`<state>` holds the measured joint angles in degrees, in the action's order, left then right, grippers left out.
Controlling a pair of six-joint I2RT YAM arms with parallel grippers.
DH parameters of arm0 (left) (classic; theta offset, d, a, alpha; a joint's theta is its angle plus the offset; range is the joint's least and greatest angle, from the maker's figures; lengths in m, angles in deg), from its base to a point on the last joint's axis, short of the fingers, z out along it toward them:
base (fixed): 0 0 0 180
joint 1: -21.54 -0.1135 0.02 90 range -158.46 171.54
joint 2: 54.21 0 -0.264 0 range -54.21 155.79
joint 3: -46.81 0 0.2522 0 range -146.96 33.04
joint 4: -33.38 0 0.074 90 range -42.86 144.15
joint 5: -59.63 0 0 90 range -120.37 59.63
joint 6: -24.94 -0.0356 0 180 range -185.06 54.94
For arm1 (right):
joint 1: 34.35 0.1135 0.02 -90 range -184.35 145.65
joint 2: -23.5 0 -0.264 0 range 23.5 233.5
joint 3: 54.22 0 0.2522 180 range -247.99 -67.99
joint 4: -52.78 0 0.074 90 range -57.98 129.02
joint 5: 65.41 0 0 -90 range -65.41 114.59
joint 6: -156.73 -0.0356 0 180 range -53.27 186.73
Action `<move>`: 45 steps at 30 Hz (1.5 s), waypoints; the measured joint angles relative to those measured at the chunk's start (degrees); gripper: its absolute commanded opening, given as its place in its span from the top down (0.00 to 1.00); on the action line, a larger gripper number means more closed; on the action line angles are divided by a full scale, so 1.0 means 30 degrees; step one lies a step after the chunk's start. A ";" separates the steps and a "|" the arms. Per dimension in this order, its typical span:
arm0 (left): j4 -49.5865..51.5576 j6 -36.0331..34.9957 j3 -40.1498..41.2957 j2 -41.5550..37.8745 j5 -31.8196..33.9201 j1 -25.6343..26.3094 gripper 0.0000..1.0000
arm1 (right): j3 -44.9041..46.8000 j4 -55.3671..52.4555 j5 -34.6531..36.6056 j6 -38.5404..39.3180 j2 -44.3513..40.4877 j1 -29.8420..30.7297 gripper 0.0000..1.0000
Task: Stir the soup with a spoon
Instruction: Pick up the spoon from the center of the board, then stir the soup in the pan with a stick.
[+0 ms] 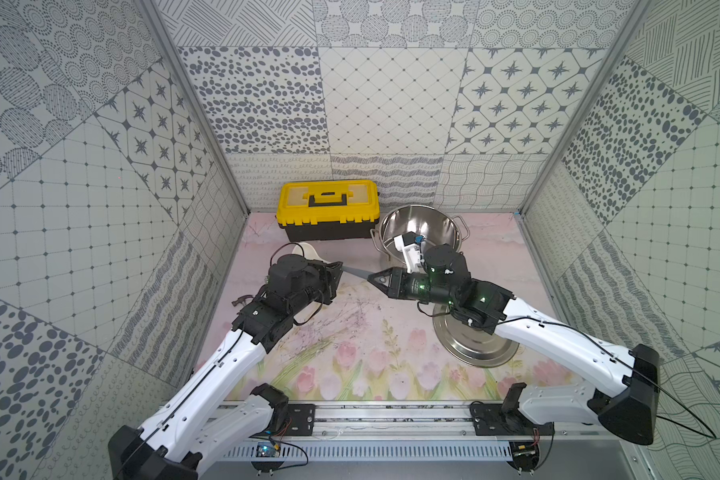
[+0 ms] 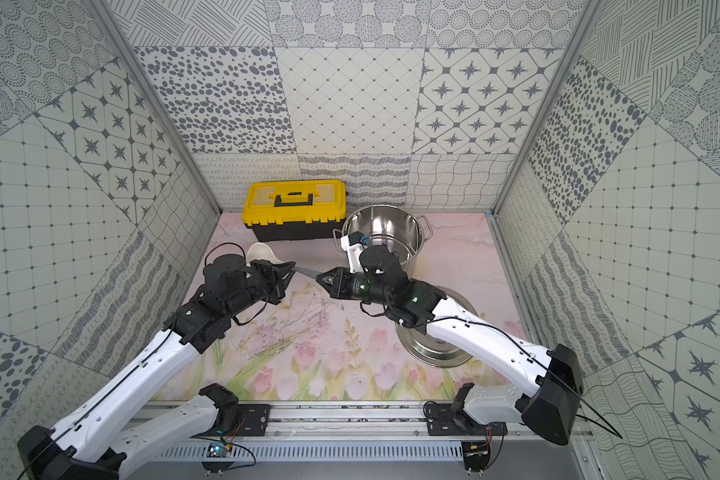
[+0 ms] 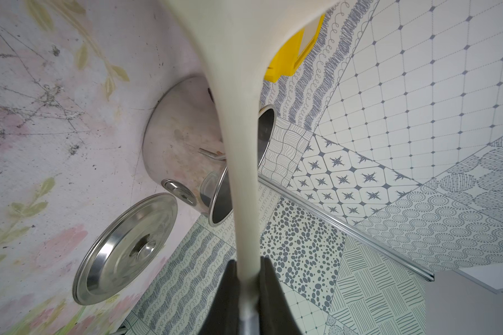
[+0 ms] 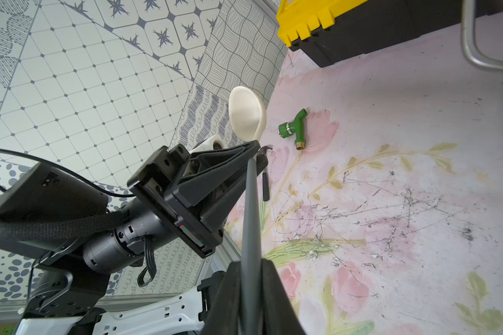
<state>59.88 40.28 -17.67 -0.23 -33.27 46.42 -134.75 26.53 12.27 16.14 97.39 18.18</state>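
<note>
— As things stand, where is the spoon (image 1: 356,272)?
— In the air over the middle of the table (image 1: 350,332), roughly level, bowl to the left. The left claw (image 3: 249,269) is clenched on its cream neck. The right claw (image 4: 250,265) is clenched on the end of the dark handle.
— So how much is done?
— Little, I judge. The spoon is off the table and looks mid-handover. The lid (image 1: 474,349) is off, lying near right under the right arm. The pot (image 1: 425,224) stands far right, open, with bare steel inside as far as shows. Left to do: one claw lets go, the bowl goes into the pot, then the stirring.
— Anything in the way?
— The right arm's wrist hangs before the pot's mouth. A toolbox (image 1: 329,208) stands far, just left of the pot. A green tap (image 4: 294,127) and a hammer (image 4: 265,187) lie toward the left, clear of the path.
</note>
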 measured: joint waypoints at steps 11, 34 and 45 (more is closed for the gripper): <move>0.2288 -0.1180 -0.2608 -0.0430 0.0022 -0.0561 0.00 | -0.3075 -0.3111 0.0219 0.2521 0.0168 -0.0678 1.00; 1.3282 -1.5540 -1.6662 0.6484 0.2419 0.2106 0.01 | -1.0214 -1.4484 1.0936 1.4673 -0.0124 -0.4656 1.00; 1.4396 -1.9016 -1.5868 0.7563 0.4911 0.4386 0.00 | -0.9158 -1.6130 1.1934 1.5664 0.1020 -0.4663 1.00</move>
<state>103.07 -16.76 -65.28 22.46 -18.54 59.58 -162.22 -21.86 48.07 63.13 100.45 4.19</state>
